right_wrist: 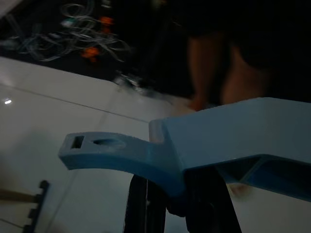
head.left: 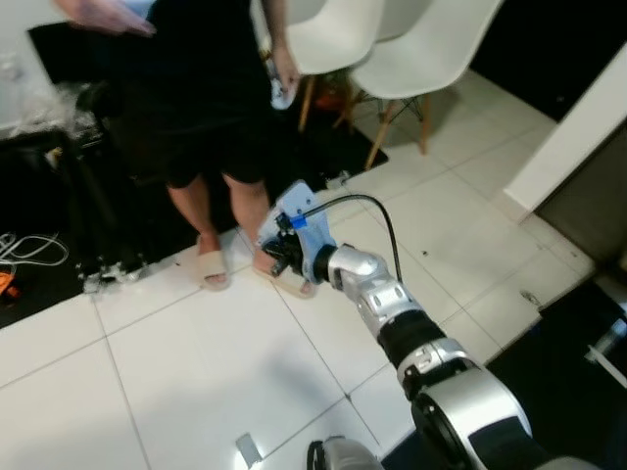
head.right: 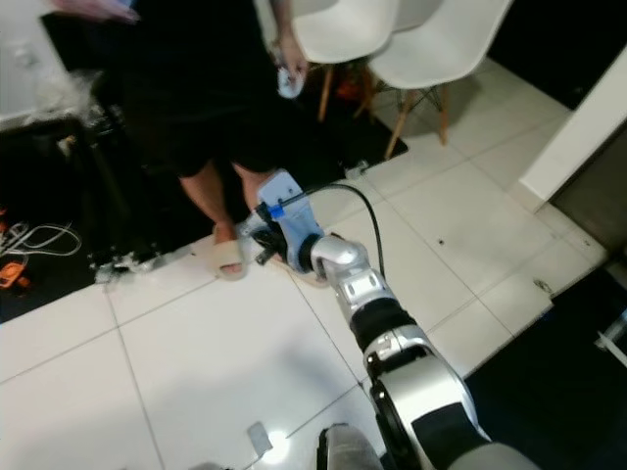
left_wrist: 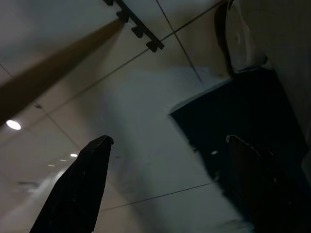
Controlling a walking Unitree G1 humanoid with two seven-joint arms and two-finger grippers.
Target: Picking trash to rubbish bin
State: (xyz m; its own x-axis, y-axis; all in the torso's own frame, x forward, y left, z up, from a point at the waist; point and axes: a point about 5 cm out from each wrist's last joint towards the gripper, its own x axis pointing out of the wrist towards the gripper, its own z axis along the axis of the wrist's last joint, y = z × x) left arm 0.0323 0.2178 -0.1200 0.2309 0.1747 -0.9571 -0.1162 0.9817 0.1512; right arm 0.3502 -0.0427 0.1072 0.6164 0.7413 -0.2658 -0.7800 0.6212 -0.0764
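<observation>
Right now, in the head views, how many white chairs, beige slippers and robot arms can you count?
White chairs: 2 (one, another)
Beige slippers: 2 (one, another)
Silver robot arms: 1 (the right arm)
Total: 5

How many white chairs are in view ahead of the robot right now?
2. One white chair stands just behind the person; the second white chair is beside it, toward the robot's right. Both are cut off at the frame top, so more may be hidden.
</observation>
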